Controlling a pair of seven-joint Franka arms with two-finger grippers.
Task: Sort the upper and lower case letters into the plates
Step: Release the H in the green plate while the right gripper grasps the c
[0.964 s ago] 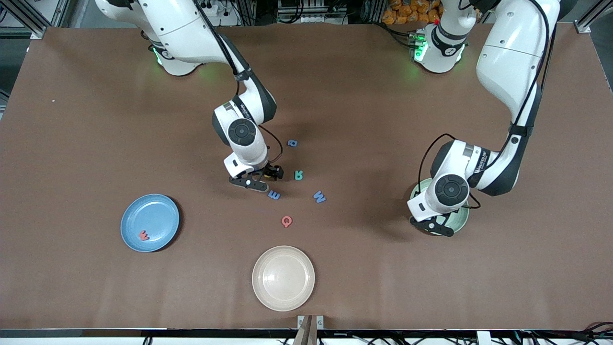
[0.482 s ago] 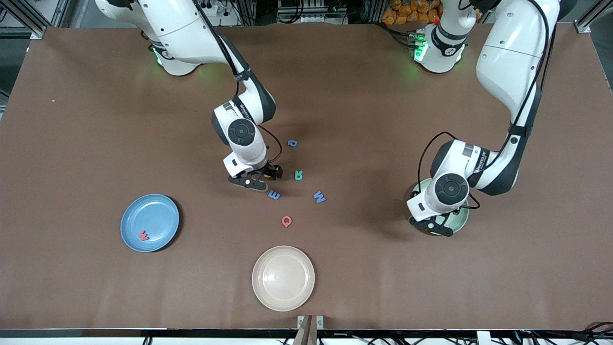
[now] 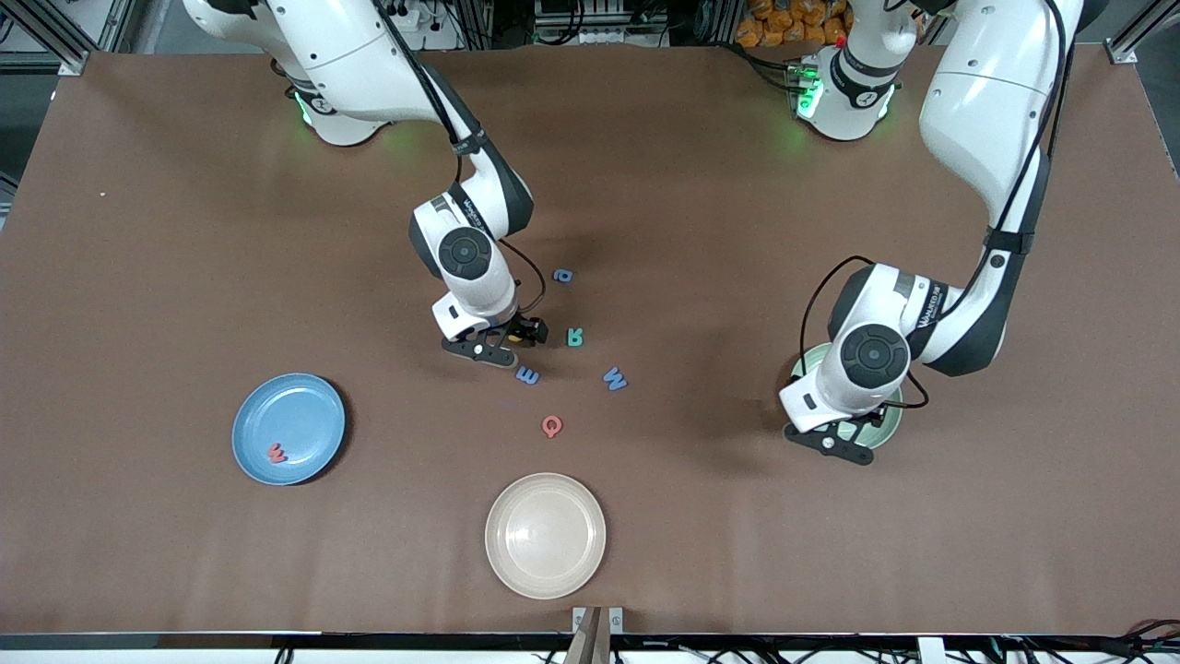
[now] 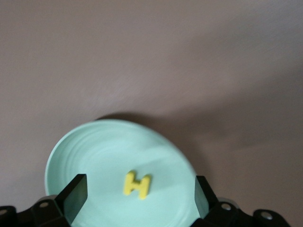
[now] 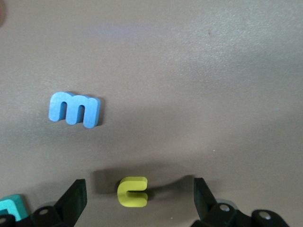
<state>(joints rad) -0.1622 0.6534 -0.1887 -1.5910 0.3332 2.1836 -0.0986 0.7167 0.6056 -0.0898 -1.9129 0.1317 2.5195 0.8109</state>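
Both sets of jaws are spread wide with nothing in them. Right gripper (image 5: 137,198) hovers low over the small yellow foam letter u (image 5: 132,191), which lies flat on the brown table (image 3: 184,231) right between the fingers, so it's lined up already; the u's open end points toward one finger, meaning its long-ish axis runs across the gap, and I'd guess a straight drop and squeeze does it. In the front view that gripper (image 3: 502,343) sits mid-table, with the little blue foam m (image 5: 75,109) just beside the u and nearer the front camera. Other loose ones near it: teal foam R (image 3: 575,337), second blue foam M (image 3: 615,378), red foam Q (image 3: 551,425), small blue foam a (image 3: 562,276). Right arm is clearly the closer one to all of these. Left gripper (image 4: 137,194) hangs open over the round pale mint green plastic plate (image 4: 85,151), where a yellow foam H (image 4: 137,184) already lies. The round blue plastic plate (image 3: 304,406) toward the right arm's end holds a red foam w (image 3: 277,452). The cream-white plate (image 3: 546,572) is closest to the front camera.
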